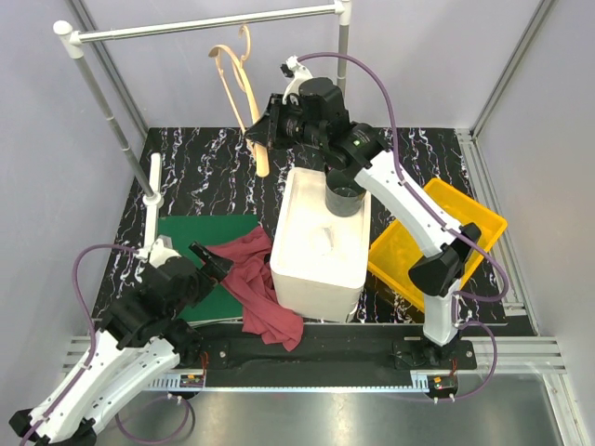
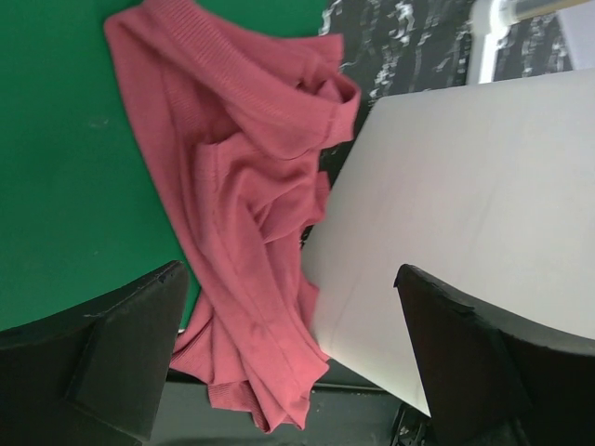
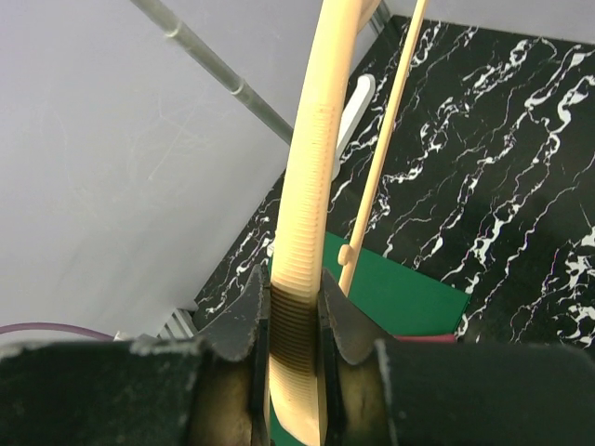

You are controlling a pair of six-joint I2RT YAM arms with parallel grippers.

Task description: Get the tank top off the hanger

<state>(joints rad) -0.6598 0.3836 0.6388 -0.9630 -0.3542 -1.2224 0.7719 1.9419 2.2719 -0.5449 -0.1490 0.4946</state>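
Left hand (image 1: 212,260): open, jaws spread wide and holding nothing. It hovers low over the near-left of the bench (image 1: 214,158), directly above the cloth, which suggests it is placed either to let go of the garment or to tidy it.
Green mat (image 1: 200,232): lies flat on the bench's left side. It looks like the intended landing place for the garment.
Tank top (image 1: 265,288): off the hanger and lying crumpled on the bench. One edge rests on the green mat and the rest runs down beside the white box, touching its near-left wall. No strap is looped over anything, so I judge the removal itself done.
Hanger (image 3: 311,186): bare and raised well above the bench, just below the rail (image 1: 204,23). Whether its hook touches the rail I cannot tell.
Right hand (image 3: 294,311): closed tight on one wooden arm of the hanger, near its lower end. Gripping there keeps the frame steady and lifted clear of the cloth.
White box (image 1: 321,242): stands mid-bench, under the right arm's reach.
Yellow bin (image 1: 465,228): sits at the right, just beside the white box; it plays no visible part here.
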